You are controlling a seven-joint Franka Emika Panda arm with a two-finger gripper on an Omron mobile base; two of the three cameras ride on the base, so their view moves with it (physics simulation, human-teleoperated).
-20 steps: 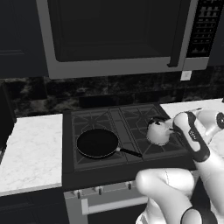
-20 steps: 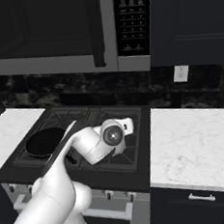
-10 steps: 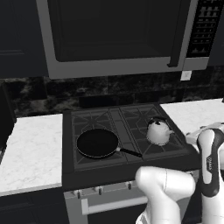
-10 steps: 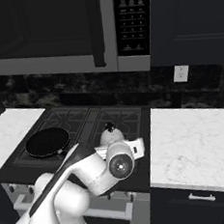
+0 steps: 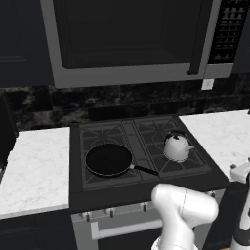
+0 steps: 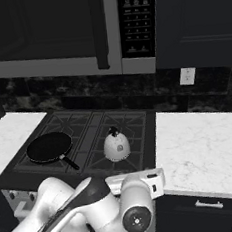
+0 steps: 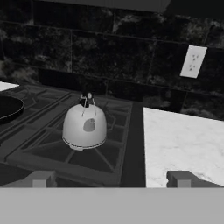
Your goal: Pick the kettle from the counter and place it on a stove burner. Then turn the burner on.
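On the left front grate of the dark gas cooktop lies a black round frying pan [image 5: 108, 159] with its thin handle pointing toward the middle. To its right, the small squat dome-shaped silvery-white kettle [image 5: 177, 146] sits upright on the black cast-iron stove burner grate [image 5: 168, 146] at the right front, already off the white marble counter [image 6: 206, 149] beside it. It looks rigid and smooth, probably light if empty; the rounded metal body would likely slip between flat fingers, so the dark arched top handle [image 7: 86, 100] seems the surer place to take hold, should it need moving. The pincer [image 7: 109, 178] hangs low in front of the stove, its two tips spread wide with nothing between them, the kettle well apart beyond them. The burner knob is what remains, by my judgement.
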